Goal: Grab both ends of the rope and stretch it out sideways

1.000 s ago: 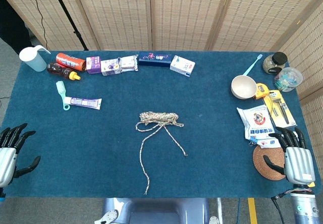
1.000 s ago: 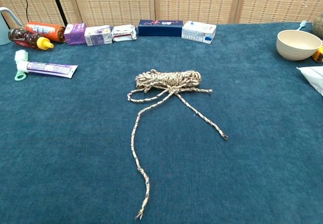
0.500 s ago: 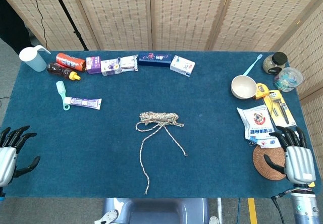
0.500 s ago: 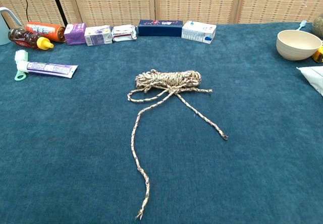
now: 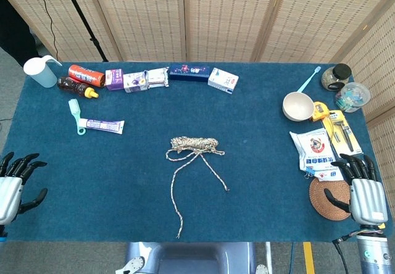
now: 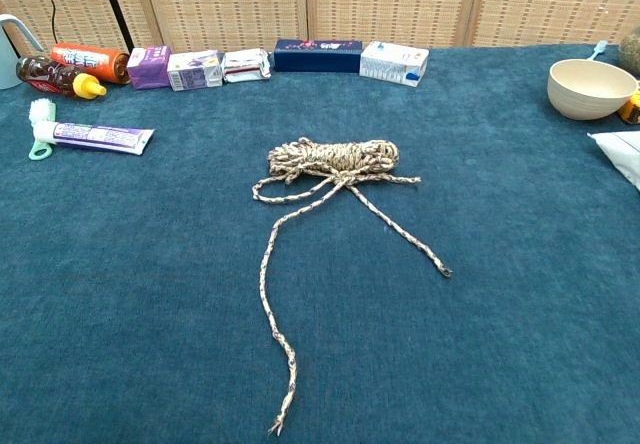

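Note:
A speckled beige rope point(image 5: 194, 144) lies bundled mid-table, also seen as the rope point(image 6: 333, 159) in the chest view. One loose end point(image 5: 179, 234) trails toward the front edge, the other end point(image 5: 227, 189) runs to the front right. My left hand point(image 5: 11, 186) hovers at the table's front left corner, fingers spread, holding nothing. My right hand point(image 5: 362, 190) is at the front right edge beside a woven coaster point(image 5: 325, 199), fingers apart and empty. Both hands are far from the rope and absent from the chest view.
Along the back stand a white jug point(image 5: 41, 71), bottles point(image 5: 79, 81), small boxes point(image 5: 145, 79) and a dark box point(image 5: 190, 71). A toothpaste tube point(image 5: 100, 124) lies left. At right are a bowl point(image 5: 298, 106), packets point(image 5: 316, 152), jars point(image 5: 344, 87).
My left hand has slid slightly down and left toward the table corner. My right hand has barely moved. The rope lies unchanged.

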Controlling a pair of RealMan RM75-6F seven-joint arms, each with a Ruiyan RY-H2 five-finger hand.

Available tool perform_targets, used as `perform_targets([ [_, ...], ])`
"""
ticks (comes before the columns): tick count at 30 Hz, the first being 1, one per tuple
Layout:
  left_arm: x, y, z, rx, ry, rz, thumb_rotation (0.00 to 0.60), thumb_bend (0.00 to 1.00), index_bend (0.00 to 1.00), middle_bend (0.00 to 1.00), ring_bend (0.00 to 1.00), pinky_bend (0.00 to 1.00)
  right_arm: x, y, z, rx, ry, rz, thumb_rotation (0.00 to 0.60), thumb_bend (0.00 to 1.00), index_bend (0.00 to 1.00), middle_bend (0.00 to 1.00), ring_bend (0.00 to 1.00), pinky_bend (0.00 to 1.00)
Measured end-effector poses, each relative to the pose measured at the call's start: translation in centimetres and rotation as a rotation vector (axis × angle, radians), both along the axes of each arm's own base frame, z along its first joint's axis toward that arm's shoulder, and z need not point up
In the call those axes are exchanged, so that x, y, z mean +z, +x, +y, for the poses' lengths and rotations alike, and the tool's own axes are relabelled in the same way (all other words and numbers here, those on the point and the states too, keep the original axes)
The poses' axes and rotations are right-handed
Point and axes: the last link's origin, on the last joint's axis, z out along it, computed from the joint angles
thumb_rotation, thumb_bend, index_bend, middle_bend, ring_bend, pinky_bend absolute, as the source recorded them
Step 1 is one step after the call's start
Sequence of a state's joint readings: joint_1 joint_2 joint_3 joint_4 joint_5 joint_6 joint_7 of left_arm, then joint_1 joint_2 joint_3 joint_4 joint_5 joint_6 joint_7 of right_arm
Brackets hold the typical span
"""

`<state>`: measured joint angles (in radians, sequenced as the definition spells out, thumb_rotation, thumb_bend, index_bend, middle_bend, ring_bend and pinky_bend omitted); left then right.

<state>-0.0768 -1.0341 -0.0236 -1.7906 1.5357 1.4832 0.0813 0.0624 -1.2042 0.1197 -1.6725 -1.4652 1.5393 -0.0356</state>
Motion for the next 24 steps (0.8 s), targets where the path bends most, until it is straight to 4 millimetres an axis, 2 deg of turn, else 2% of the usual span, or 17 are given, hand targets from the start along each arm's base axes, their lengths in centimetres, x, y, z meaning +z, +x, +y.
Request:
perform_targets([
  [9, -0.5, 1.5, 1.2, -0.139, -0.087, 0.080, 0.600, 0.28, 0.31, 0.19, 0.17, 0.00, 0.0, 0.2, 0.2, 0.013, 0.006, -0.005, 0.600, 0.25, 0.28, 0.17, 0.15, 0.03],
  [24, -3.2, 5.1, 3.8, -0.408, -0.331, 0.136, 0.600, 0.28, 0.36, 0.19, 0.17, 0.00, 0.1, 1.1, 0.9, 0.023, 0.004, 0.005, 0.600, 0.25, 0.28, 0.17, 0.15, 0.03],
])
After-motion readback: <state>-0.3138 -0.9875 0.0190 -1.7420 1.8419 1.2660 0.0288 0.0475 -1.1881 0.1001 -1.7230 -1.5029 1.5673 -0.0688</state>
